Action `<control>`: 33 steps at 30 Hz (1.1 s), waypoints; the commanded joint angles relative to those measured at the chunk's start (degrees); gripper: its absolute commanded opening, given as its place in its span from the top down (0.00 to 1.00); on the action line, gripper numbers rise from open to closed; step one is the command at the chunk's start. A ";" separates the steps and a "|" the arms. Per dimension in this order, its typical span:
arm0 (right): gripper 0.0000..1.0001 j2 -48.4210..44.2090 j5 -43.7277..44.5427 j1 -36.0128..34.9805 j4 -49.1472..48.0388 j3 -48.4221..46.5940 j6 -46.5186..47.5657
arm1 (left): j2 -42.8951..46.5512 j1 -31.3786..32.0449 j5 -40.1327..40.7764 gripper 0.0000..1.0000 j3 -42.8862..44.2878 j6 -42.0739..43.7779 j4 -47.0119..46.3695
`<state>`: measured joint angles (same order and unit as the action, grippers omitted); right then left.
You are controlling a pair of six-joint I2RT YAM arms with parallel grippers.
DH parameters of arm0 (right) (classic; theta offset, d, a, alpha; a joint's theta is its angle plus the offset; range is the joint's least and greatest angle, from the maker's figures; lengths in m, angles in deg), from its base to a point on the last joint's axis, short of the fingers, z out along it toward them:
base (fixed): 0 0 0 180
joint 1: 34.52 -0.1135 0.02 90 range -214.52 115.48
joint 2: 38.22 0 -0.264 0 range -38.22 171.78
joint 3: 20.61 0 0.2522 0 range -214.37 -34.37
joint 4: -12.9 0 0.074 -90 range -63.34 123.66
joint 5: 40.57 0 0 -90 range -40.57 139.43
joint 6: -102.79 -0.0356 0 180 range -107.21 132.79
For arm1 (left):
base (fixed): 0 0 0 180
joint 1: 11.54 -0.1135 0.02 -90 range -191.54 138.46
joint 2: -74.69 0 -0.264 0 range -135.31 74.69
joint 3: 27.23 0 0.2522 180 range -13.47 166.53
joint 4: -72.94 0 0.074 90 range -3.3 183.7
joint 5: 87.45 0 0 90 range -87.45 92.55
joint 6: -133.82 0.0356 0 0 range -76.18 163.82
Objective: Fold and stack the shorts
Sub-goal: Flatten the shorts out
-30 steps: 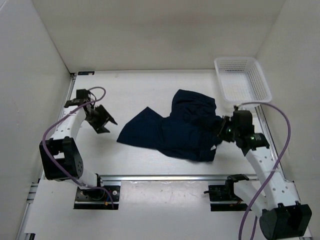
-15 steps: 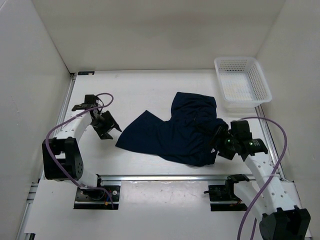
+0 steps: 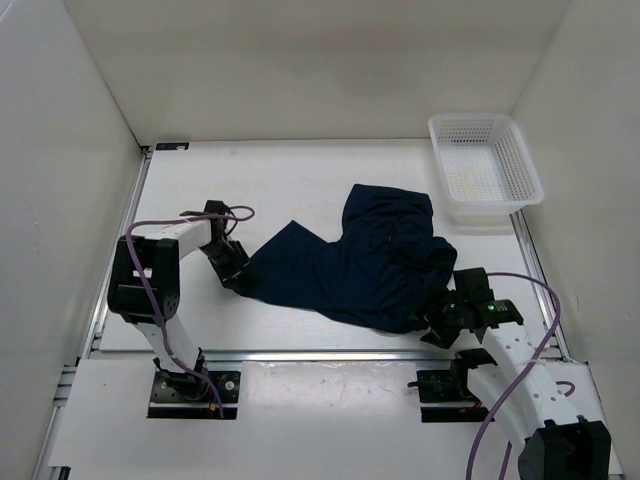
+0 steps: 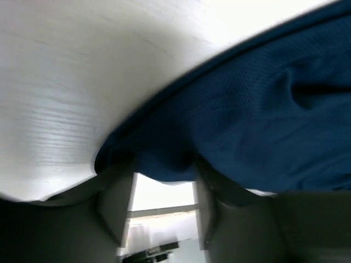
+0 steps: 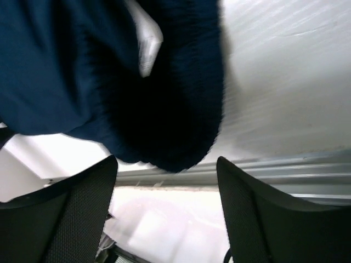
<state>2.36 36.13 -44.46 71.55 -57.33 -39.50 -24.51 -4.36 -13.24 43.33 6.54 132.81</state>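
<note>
Even, bright overhead light fills the top view, which is sharp throughout, with only soft, faint shadows on the white table [image 3: 300, 190]. Both wrist views are close and blurred: the shorts [image 4: 263, 109] show some weave mid-frame, smear toward the edges, and the table glares white behind.

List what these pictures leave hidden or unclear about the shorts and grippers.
- Top view: the left gripper is at the shorts; contact too small to tell.
- Left wrist view: fingers dark, blurred; hem lies between their open tips.
- Right wrist view: shorts cut off at top and left edges.
- Top view: jaws of the right gripper too small to read.
</note>
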 commanded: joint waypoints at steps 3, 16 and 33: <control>0.45 -0.94 4.67 -0.35 -6.56 1.95 -1.59 | -2.32 1.08 1.82 0.79 1.21 -0.69 -2.78; 1.00 -0.05 10.48 -0.35 -5.69 -4.54 3.33 | 3.39 -0.94 2.34 0.90 5.61 -1.22 -1.63; 0.13 1.25 4.17 -0.35 -7.08 -7.10 1.93 | 7.00 -2.79 0.76 0.90 11.14 -0.69 2.58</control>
<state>2.34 42.36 -44.46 66.63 -61.74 -37.36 -20.03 -7.09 -11.87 51.90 5.40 134.75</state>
